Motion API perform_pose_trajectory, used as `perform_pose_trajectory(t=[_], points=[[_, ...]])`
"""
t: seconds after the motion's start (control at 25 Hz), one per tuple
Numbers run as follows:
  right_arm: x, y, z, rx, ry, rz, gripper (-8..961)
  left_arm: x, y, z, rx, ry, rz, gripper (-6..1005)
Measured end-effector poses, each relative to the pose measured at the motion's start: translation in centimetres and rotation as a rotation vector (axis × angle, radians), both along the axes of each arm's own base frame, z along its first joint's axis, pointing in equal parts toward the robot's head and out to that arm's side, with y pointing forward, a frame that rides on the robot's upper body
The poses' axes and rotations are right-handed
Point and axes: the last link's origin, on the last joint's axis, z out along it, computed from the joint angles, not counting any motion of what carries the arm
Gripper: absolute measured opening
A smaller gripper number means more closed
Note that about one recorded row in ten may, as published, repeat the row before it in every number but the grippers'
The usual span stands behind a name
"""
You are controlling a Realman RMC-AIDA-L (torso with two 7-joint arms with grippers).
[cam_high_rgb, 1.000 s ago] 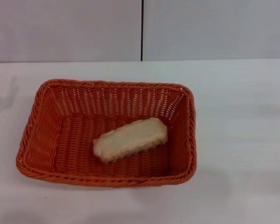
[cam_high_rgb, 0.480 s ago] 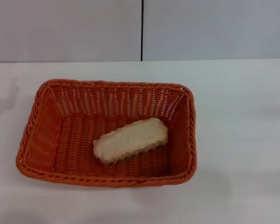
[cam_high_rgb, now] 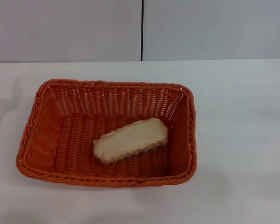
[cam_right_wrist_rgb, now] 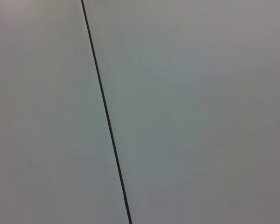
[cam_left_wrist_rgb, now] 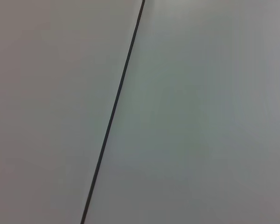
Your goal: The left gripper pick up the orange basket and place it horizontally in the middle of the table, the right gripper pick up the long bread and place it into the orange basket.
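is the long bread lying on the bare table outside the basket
No, in the head view the long bread lies on the floor of the orange basket, inside its rim, not on the table.

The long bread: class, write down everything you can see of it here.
The long bread is a small oblong cream loaf with a plain pale face up and scalloped edges. It lies flat and slantwise on the floor of the orange basket, nearer the basket's right wall, touching only the weave beneath it. No gripper is in view.
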Motion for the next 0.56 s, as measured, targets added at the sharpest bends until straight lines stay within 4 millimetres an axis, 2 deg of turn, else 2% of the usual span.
perform_pose_trajectory(t=[0.56], points=[[0.01, -0.13, -0.43, 0.012, 0.034, -0.003, 593, 0.0, -0.49, -0.43, -0.009, -0.023, -0.001, 774]])
